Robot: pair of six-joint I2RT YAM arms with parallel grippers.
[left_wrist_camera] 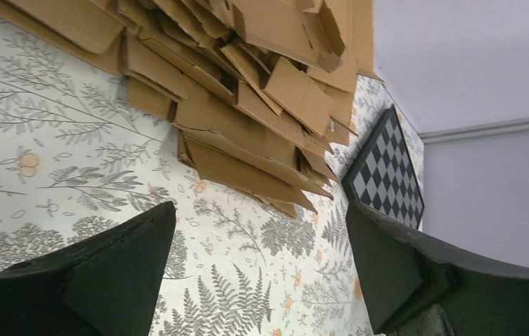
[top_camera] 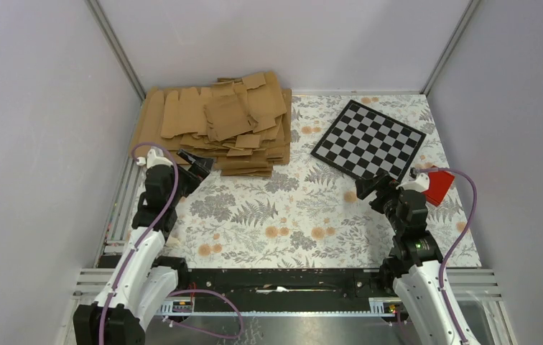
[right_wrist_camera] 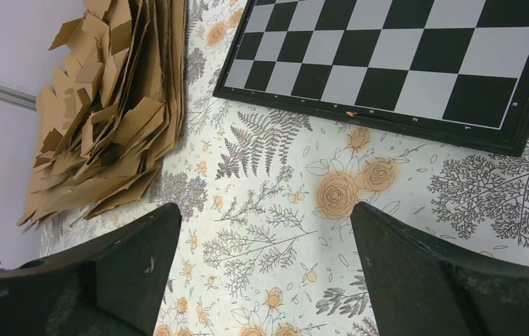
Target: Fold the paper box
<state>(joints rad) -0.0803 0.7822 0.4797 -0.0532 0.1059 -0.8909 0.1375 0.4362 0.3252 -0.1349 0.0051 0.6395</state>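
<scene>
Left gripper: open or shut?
Open. The left gripper shows its fingers wide apart in the wrist view, with only the floral tablecloth between them.

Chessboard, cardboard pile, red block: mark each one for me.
Chessboard (top_camera: 368,141): top external view, centre of the checkered surface.
Cardboard pile (top_camera: 218,122): top external view, topmost sheets at the heap's middle.
Red block (top_camera: 438,187): top external view, middle of its red face.
</scene>
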